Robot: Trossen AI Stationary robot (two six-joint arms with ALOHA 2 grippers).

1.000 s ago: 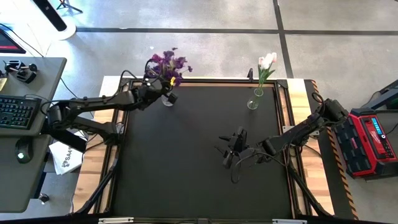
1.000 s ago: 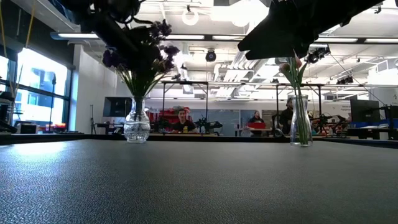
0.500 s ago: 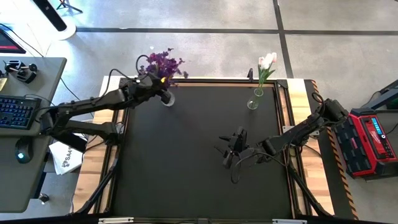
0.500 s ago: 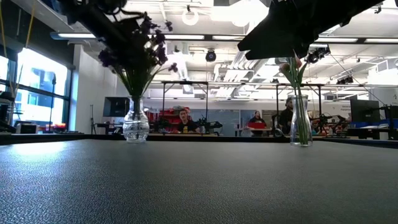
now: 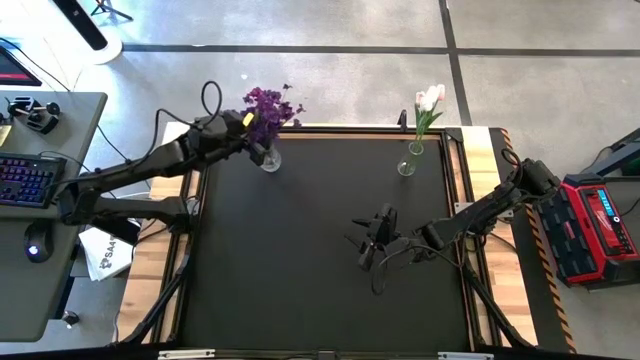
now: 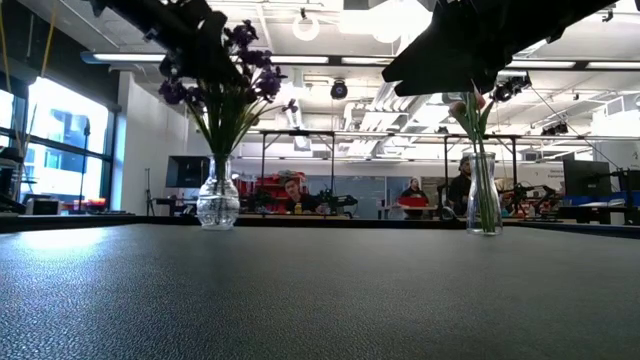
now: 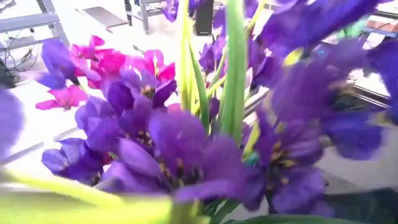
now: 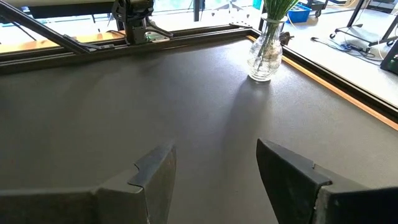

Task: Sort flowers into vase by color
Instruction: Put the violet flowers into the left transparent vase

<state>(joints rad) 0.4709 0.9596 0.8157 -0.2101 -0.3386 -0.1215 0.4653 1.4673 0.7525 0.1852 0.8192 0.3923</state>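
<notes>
Purple flowers (image 5: pixel 268 105) stand with their stems in a round glass vase (image 5: pixel 270 160) at the table's far left, which the low view also shows (image 6: pixel 218 205). Their blooms fill the left wrist view (image 7: pixel 186 143). My left gripper (image 5: pixel 250 135) hovers right beside the blooms, on their left. Pink and white tulips (image 5: pixel 430 98) stand in a slim glass vase (image 5: pixel 407 165) at the far right (image 8: pixel 266 56). My right gripper (image 5: pixel 368 245) hangs open over the middle of the mat, nothing between its fingers (image 8: pixel 214 168).
The black mat (image 5: pixel 300 280) has a wooden border (image 5: pixel 480 130) at its far and side edges. A desk with a keyboard (image 5: pixel 25 180) stands left of the table, a red case (image 5: pixel 600 225) right of it. People sit in the room beyond (image 6: pixel 295 195).
My left gripper has drawn back from over the round vase, toward the table's far left corner. The purple blooms leaned left with it and now stand upright again in the vase. My right arm has kept still.
</notes>
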